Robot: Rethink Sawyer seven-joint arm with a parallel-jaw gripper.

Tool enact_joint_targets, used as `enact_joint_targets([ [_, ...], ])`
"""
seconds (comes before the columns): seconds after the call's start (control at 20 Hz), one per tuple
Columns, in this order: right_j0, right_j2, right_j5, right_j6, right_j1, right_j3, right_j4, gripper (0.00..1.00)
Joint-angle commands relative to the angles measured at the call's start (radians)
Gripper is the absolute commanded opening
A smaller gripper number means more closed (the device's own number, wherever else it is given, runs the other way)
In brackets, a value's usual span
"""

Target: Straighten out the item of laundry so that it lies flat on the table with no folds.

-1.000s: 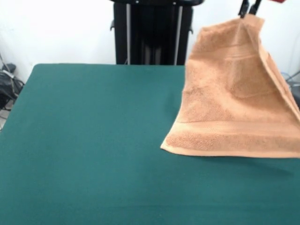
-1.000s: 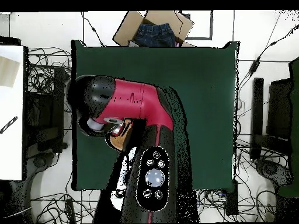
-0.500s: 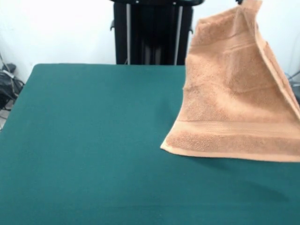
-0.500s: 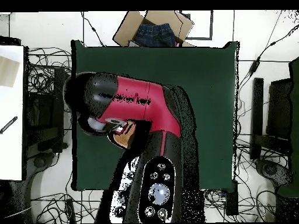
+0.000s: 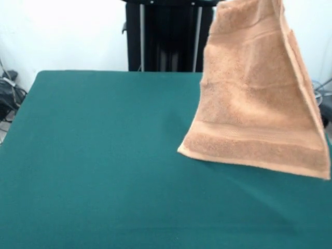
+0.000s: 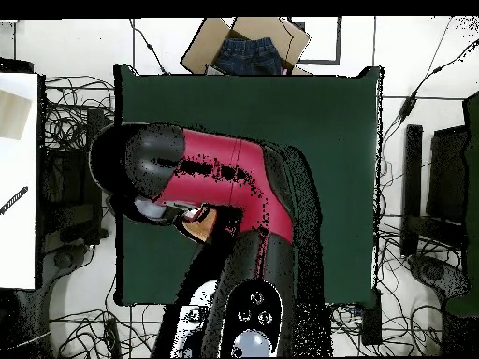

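Towel [image 5: 257,98] hung by its top over the table [image 5: 93,155], lower corner near the felt, arm [image 6: 220,173] above, gripper closed on the towel

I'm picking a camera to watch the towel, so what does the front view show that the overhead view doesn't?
Only the front view shows the towel hanging as a broad draped sheet with its border band, top corner out of frame. Only the overhead view shows the red and black arm, which hides most of the towel, and a cardboard box beyond the table. Both show the green table.
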Motion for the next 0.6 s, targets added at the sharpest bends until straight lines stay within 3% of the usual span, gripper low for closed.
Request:
enact_joint_targets([
  [0.05,-0.028,-0.006,0.036,0.192,0.026,0.064,-0.012,0.0],
  [0.3,-0.044,0.005,0.039,0.19,0.06,0.015,-0.022,0.0],
  [0.6,-0.038,0.004,0.016,0.168,0.036,0.054,-0.017,0.0],
])
